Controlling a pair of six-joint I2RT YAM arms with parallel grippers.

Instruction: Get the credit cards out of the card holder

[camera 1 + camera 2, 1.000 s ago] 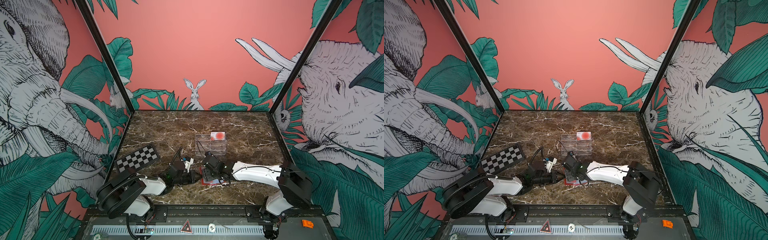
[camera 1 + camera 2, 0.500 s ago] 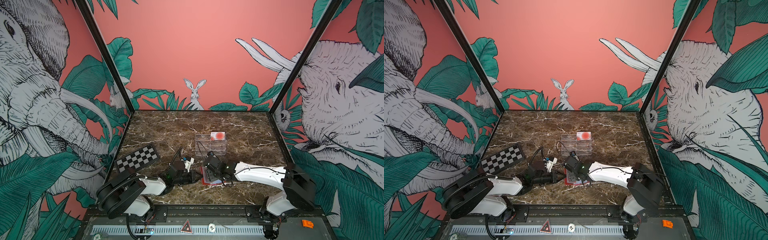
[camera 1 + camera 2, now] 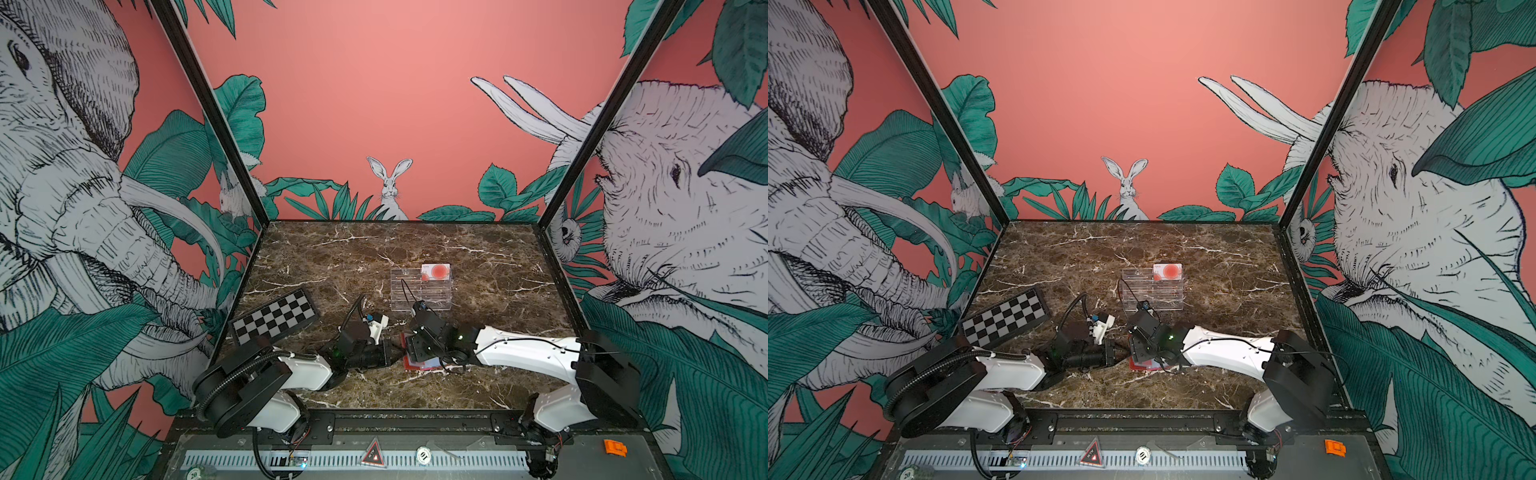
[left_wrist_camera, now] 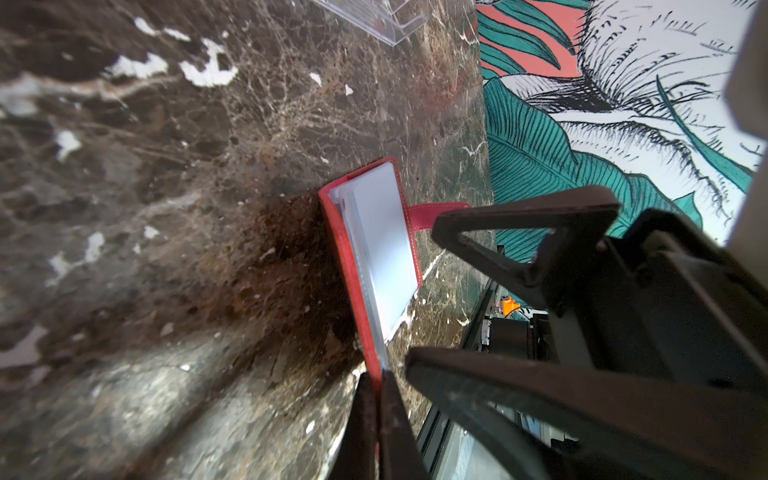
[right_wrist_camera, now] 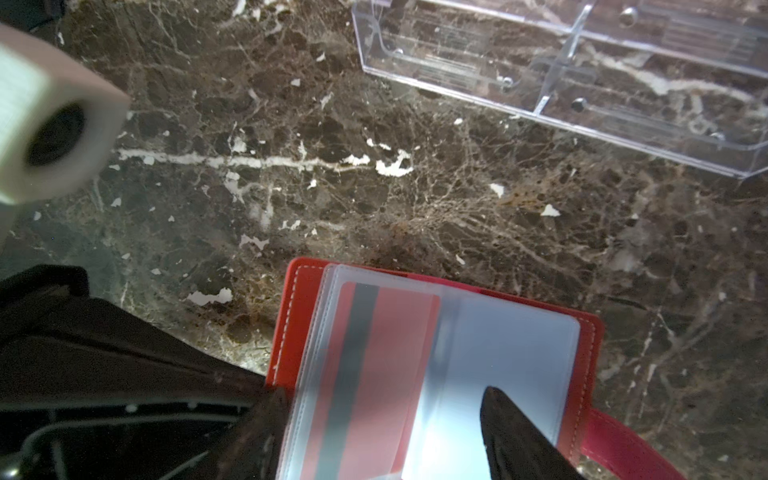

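Marble top (image 3: pixel 374 257), card holder (image 5: pixel 590 332) open, tab (image 5: pixel 623 444) toward right wall.

Salmon-pink walls (image 3: pixel 374 83) printed with grey elephants (image 3: pixel 62 187), a white rabbit (image 3: pixel 390 187) and green leaves (image 3: pixel 174 153) stand around a dark brown marble tabletop (image 3: pixel 332 257)

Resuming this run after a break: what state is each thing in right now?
card holder: open, tab unsnapped, edge pinched.
red card: inside a clear sleeve.
pale blue card: inside a sleeve.
white card: standing in the acrylic stand.
left gripper: shut on card holder.
right gripper: open over it.
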